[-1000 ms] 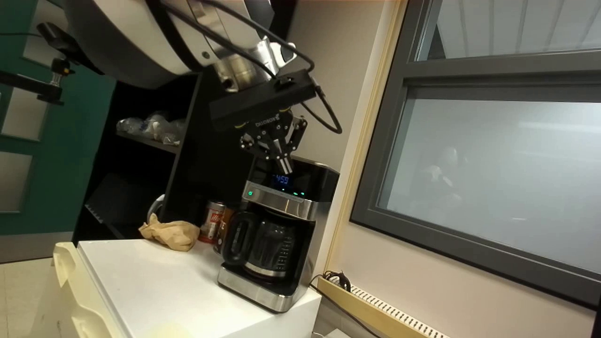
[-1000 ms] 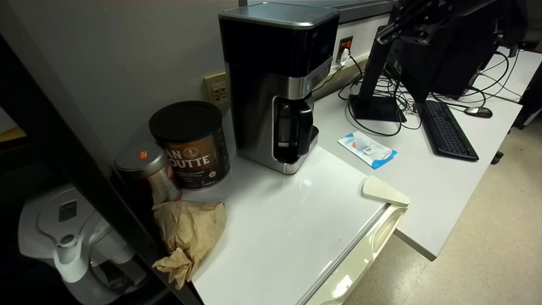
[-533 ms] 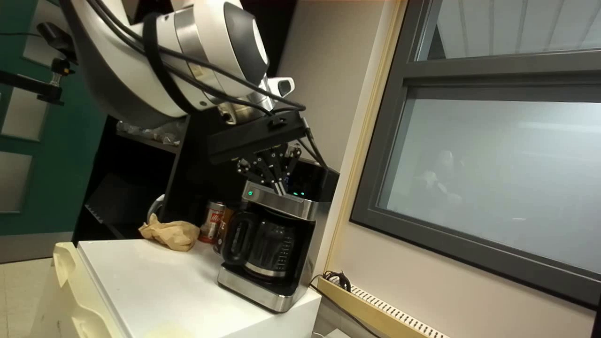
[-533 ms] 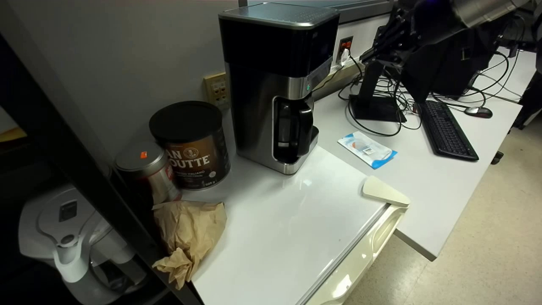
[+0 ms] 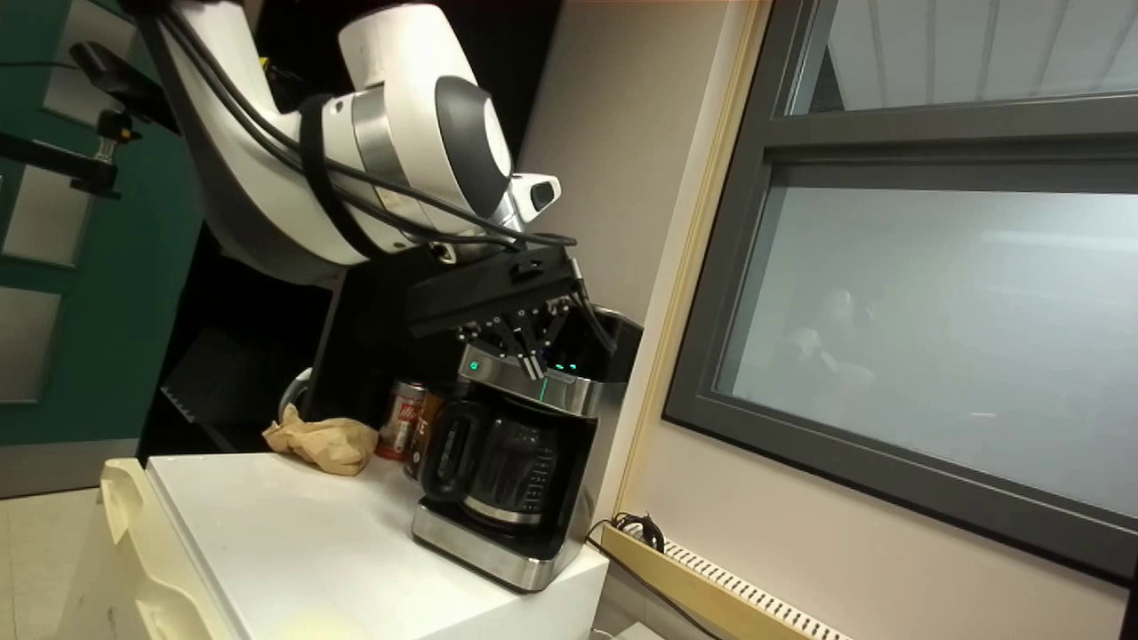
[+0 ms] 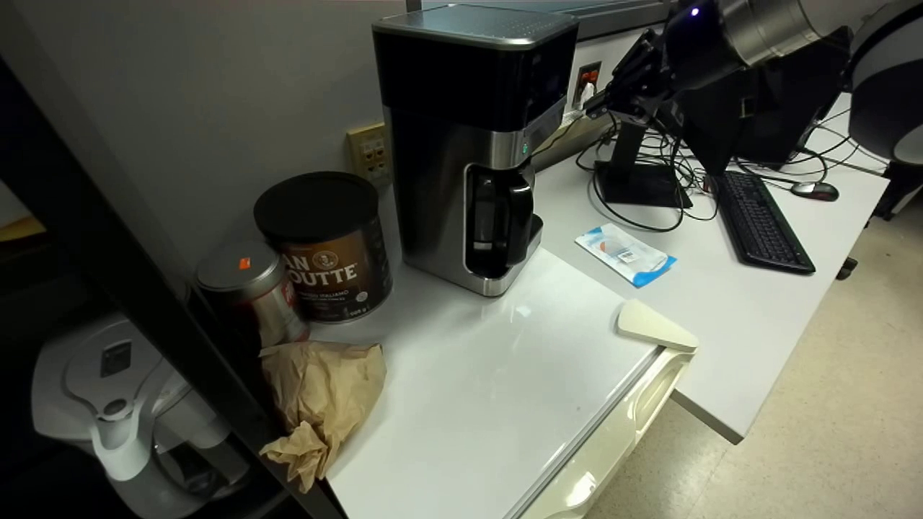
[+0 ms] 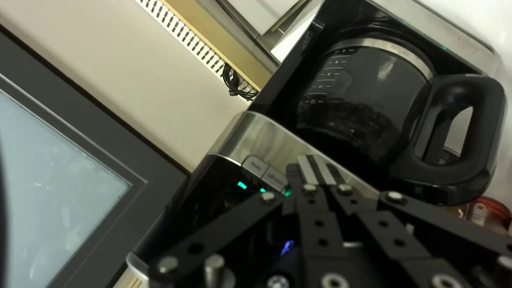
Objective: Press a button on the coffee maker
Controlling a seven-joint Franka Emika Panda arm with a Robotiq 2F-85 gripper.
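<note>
The black and silver coffee maker stands upright in both exterior views, with its glass carafe inside. In the wrist view its steel front band carries grey buttons beside green lights. My gripper is shut and empty, fingertips pointing down at the band. In the wrist view the fingertips lie over the band, just beside the grey buttons. I cannot tell whether they touch it. The fingers cover part of the panel and most of the blue clock. The gripper also shows in an exterior view.
A crumpled paper bag, a small red can and a large brown coffee tin stand beside the coffee maker. A packet, keyboard, cables and a monitor are on the adjoining desk. A wall and window stand close behind.
My gripper has come down from above the clock display to the front band with the buttons, and closer to the coffee maker. The coffee maker has not moved.
</note>
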